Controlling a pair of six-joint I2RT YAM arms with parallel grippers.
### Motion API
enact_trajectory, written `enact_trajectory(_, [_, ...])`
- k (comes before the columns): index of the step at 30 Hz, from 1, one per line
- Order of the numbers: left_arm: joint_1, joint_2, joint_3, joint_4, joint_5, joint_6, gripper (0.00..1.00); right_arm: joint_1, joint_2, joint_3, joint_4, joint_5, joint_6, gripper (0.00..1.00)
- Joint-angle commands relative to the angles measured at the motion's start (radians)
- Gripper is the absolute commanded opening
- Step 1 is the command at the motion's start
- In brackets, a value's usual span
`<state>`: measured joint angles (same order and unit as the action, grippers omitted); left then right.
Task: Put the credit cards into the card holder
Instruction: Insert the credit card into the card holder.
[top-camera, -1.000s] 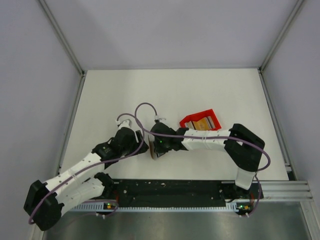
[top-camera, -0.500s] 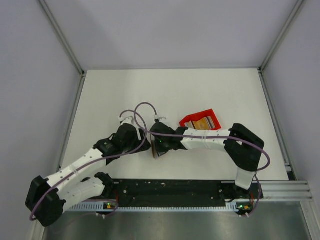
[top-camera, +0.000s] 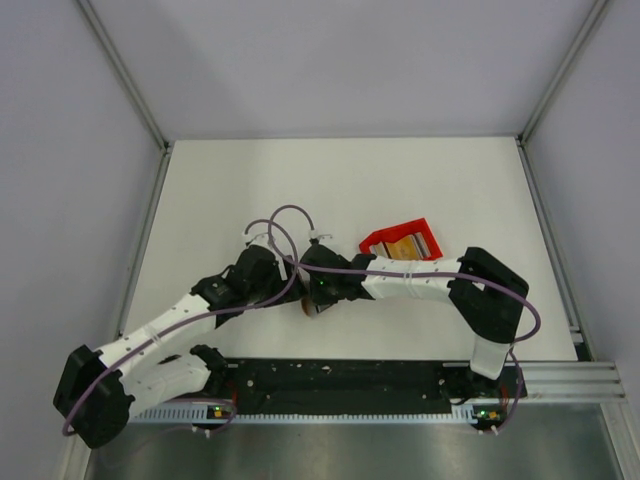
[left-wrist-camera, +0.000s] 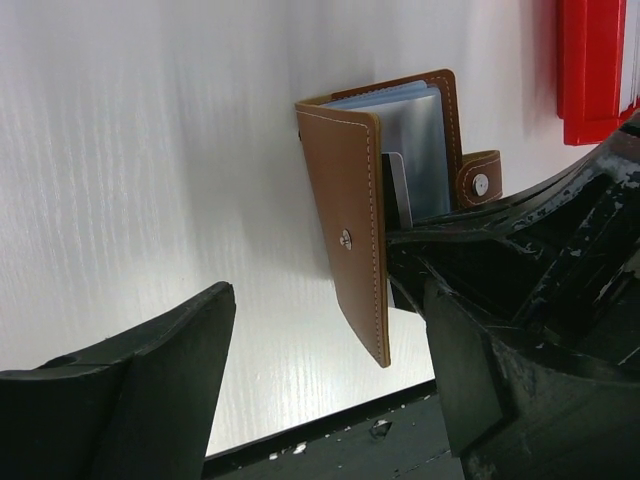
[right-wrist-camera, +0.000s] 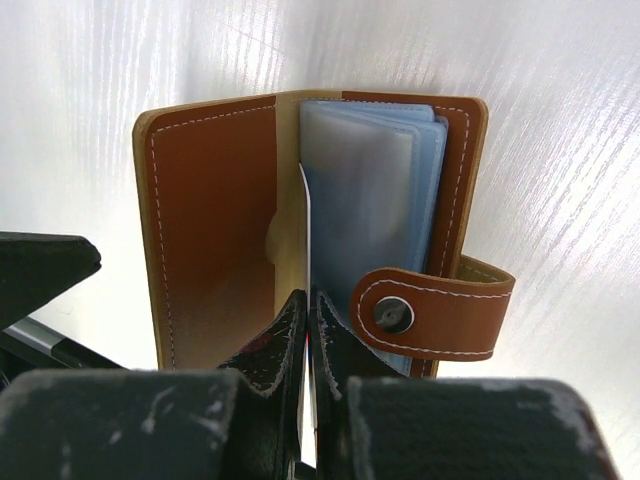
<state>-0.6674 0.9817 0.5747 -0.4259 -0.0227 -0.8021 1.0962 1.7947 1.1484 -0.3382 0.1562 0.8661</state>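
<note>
The brown card holder (right-wrist-camera: 210, 220) stands open on the white table, its clear blue sleeves (right-wrist-camera: 375, 190) fanned out and its snap strap (right-wrist-camera: 430, 312) hanging loose. My right gripper (right-wrist-camera: 307, 300) is shut on a thin pale credit card (right-wrist-camera: 304, 225), seen edge-on between the left cover and the sleeves. In the left wrist view the card holder (left-wrist-camera: 350, 210) stands between and beyond the fingers of my open left gripper (left-wrist-camera: 330, 298), which holds nothing. That same card (left-wrist-camera: 398, 190) shows grey. From above, both grippers meet over the card holder (top-camera: 308, 306). More credit cards (top-camera: 406, 246) lie in a red box.
The red plastic box (top-camera: 385, 240) sits on the table just right of the two grippers, and its edge (left-wrist-camera: 590, 70) shows in the left wrist view. Aluminium rails frame the white table. The black base bar (top-camera: 340, 378) runs along the near edge.
My left gripper has moved a little to the right, closer to the card holder, and its jaws have spread wider. The right gripper has stayed in place with the card.
</note>
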Motion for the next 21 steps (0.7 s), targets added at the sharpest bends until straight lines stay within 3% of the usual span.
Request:
enact_trajectory(1, [0.003, -0.023, 0.045, 0.036, -0.006, 0.003, 0.79, 0.008, 0.029, 0.033, -0.044, 0.036, -0.019, 0.00])
enact_trajectory(3, [0.003, -0.008, 0.028, 0.065, -0.002, 0.014, 0.76, 0.008, 0.026, 0.033, -0.045, 0.032, -0.021, 0.00])
enact_trajectory(5, [0.005, 0.021, 0.019, 0.067, -0.005, 0.012, 0.66, 0.008, 0.025, 0.033, -0.045, 0.034, -0.022, 0.00])
enact_trajectory(9, [0.005, 0.058, 0.030, 0.035, -0.020, 0.015, 0.33, 0.008, 0.009, 0.028, -0.042, 0.043, -0.032, 0.00])
enact_trajectory(14, [0.002, 0.049, 0.036, 0.006, -0.056, 0.040, 0.05, 0.008, -0.001, 0.037, -0.042, 0.032, -0.052, 0.00])
enact_trajectory(16, [0.003, 0.046, 0.034, 0.007, -0.054, 0.041, 0.00, 0.007, -0.008, 0.037, -0.041, 0.031, -0.055, 0.00])
enact_trajectory(21, [0.003, 0.055, 0.022, 0.033, -0.023, 0.079, 0.00, 0.007, -0.041, 0.028, -0.042, 0.042, -0.058, 0.00])
